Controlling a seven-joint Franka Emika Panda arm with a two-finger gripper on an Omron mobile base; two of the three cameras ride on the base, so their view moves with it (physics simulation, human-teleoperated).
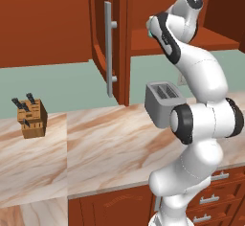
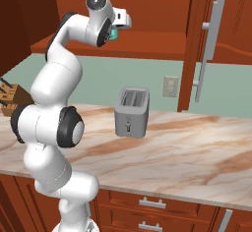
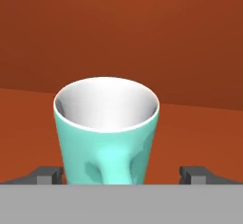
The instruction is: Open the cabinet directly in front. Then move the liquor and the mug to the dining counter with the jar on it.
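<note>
the mug [image 3: 107, 130] is teal ceramic with a white glossy inside, a round rim and a body that gets narrower downward; its curved handle faces the hand camera. it stands upright on the smooth reddish-brown shelf [image 3: 199, 133] inside the cabinet [image 2: 147, 10]. the gripper [image 3: 121, 174] is at the mug, jaws wide apart, one dark square fingertip [image 3: 45, 174] on each side of the lower body, and each tip is a little away from the ceramic, not touching. in the right base view a small piece of teal shows just beside the white hand [image 2: 120, 22], near the front edge of the shelf.

the cabinet door [image 1: 103, 33] stands open, with an arched panel and a long grey bar handle [image 1: 109, 50], round and vertical. under it the counter [image 1: 110, 148] is beige marble with brown veins. a grey metal toaster [image 2: 132, 112] with two slots sits near its back edge, and a wooden knife block [image 1: 32, 117] with dark handles stands toward its left end.
</note>
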